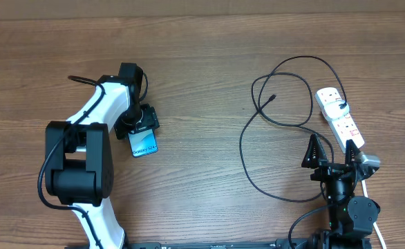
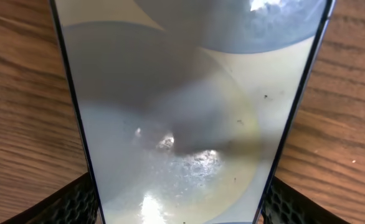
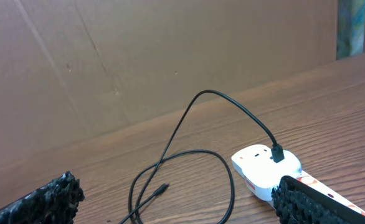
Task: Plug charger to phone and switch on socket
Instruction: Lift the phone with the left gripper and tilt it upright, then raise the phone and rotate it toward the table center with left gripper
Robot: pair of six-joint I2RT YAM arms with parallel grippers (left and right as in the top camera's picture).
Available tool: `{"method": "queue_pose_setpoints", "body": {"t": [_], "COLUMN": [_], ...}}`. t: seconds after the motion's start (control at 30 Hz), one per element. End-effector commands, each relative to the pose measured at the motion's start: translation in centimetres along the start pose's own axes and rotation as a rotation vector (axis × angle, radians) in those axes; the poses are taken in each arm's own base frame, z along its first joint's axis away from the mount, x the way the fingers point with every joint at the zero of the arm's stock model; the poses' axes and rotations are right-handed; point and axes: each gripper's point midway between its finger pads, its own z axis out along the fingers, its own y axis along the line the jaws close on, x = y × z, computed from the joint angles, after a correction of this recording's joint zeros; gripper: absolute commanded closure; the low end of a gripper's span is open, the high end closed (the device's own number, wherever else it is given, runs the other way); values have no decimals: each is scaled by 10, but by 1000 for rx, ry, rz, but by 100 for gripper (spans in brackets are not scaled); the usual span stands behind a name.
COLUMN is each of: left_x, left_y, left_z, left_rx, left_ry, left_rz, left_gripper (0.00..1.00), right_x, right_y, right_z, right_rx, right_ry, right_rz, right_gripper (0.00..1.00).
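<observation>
1. Right gripper (image 1: 332,153): at the near end of the socket (image 1: 342,123). Jaws spread wide with nothing between them. In the overhead view its right finger overlaps the socket's near tip.
2. Phone (image 1: 144,145): well left of the socket, flat on the table (image 1: 202,41). Cyan screen up, "Galaxy" end nearest the robot.
3. Left gripper (image 1: 142,128): also well left of the socket, down over the phone's far end. In the left wrist view the fingers (image 2: 70,202) straddle the phone, one just beside each long edge. Partly open; cannot tell if they actually clamp it.
4. Socket: white strip lying diagonally, its far end angled left.
5. Charger (image 1: 247,149): plug head seated in the socket's second-farthest outlet. The cable loops left of the socket across the table. The small tip lies loose left of the socket, well apart from the phone.
</observation>
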Motion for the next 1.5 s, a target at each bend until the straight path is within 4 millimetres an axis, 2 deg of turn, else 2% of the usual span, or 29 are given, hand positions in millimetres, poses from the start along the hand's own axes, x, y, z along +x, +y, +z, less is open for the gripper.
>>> {"method": "queue_pose_setpoints", "body": {"t": [0.0, 0.13, 0.3, 0.47, 0.7, 0.9, 1.0, 1.03, 1.17, 1.2, 1.47], "left_x": [59, 50, 37, 25, 9, -17, -23, -21, -13, -10, 3], "left_y": [10, -6, -23, -30, -24, -14, -24, -30, -37, -37, -31], "left_z": [57, 37, 5, -15, -11, -6, 2, 7, 18, 21, 41], "left_rx": [-63, 11, 69, 87, 37, -53, -37, -33, -41, -45, -54], "left_ry": [291, 300, 301, 279, 203, 80, 35, 24, 21, 23, 40], "left_rz": [41, 68, 83, 104, 109, 40, 57, 73, 101, 106, 111], "left_gripper": [40, 47, 48, 51, 50, 48, 39, 31, 9, 0, 0], "right_x": [1, 1, 1, 1, 1, 1, 1, 1, 1, 1, 1], "right_y": [-2, -2, -2, -2, -2, -2, -2, -2, -2, -2, -2], "right_z": [0, 0, 0, 0, 0, 0, 0, 0, 0, 0, 0], "right_rx": [9, 9, 9, 9, 9, 9, 9, 9, 9, 9, 9], "right_ry": [-6, -6, -6, -6, -6, -6, -6, -6, -6, -6, -6], "right_rz": [0, 0, 0, 0, 0, 0, 0, 0, 0, 0, 0], "right_gripper": [0, 0, 0, 0, 0, 0, 0, 0, 0, 0, 0]}}
